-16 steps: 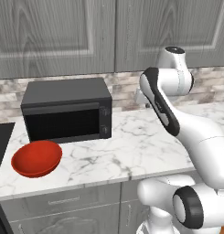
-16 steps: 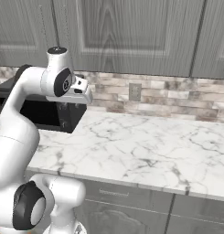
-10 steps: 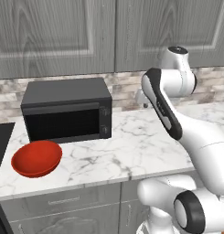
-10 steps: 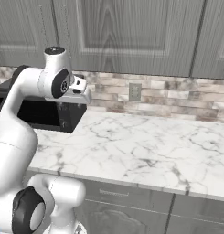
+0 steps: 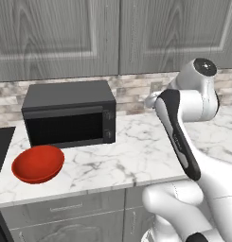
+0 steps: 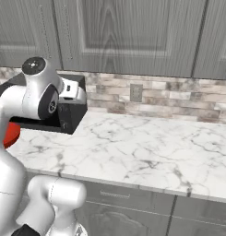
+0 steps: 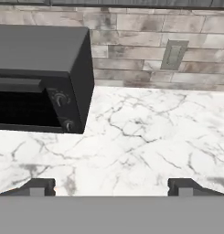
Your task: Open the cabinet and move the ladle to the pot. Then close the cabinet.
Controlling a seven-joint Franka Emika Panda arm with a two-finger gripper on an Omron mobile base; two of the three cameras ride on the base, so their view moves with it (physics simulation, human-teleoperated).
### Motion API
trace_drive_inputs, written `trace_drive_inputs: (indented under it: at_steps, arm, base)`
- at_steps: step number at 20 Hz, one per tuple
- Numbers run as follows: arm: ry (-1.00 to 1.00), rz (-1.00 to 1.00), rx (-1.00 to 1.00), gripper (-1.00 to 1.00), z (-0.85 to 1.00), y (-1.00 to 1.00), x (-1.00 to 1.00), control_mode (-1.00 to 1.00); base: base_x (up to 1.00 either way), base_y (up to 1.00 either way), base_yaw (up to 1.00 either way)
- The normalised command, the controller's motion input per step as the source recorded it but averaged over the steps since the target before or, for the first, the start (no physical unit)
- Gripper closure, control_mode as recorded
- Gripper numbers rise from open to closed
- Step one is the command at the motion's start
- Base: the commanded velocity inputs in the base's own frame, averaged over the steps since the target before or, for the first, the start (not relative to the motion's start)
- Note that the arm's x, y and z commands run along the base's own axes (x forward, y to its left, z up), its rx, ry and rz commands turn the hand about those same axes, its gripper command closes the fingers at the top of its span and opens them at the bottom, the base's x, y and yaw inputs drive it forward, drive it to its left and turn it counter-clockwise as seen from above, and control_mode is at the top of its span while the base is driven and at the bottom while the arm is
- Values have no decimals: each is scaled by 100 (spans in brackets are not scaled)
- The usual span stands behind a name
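Observation:
The cabinet [image 5: 119, 33] hangs above the counter, both grey wood-grain doors shut; it also spans the top of the right base view as the cabinet [image 6: 128, 32]. My gripper [image 7: 111, 185] is open with nothing between its fingertips [image 7: 38, 186], which hover over the marble counter [image 7: 141, 137], well below the cabinet doors. In the right base view my hand [image 6: 72, 92] sits in front of the microwave's right end. The ladle and the pot are out of view.
A black microwave [image 5: 67, 113] stands on the counter's left half against the stone backsplash. A red bowl [image 5: 38, 163] lies in front of it near the counter's edge. A wall outlet [image 7: 173, 55] is on the backsplash. Drawer fronts [image 6: 133, 198] run under the counter.
The arm's upper joint has drawn back toward the base and dropped a little. The microwave, bowl and cabinet doors have not moved. The gripper stays open.

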Motion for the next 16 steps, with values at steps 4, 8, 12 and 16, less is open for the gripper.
trace_drive_inputs:
  at_steps: [4, 8, 12, 16]
  arm:
    - [-30, 0, 0, -100, 60, 0, -30, -100]
    - [-19, 0, 0, -100, 67, 8, -20, -100]
    - [-6, 0, 0, -100, 57, 7, -8, -100]
    - [-2, 0, 0, -100, 49, 10, 0, -100]
  base:
    - [0, 0, 0]
    - [0, 0, 0]
    - [0, 0, 0]
    - [0, 0, 0]
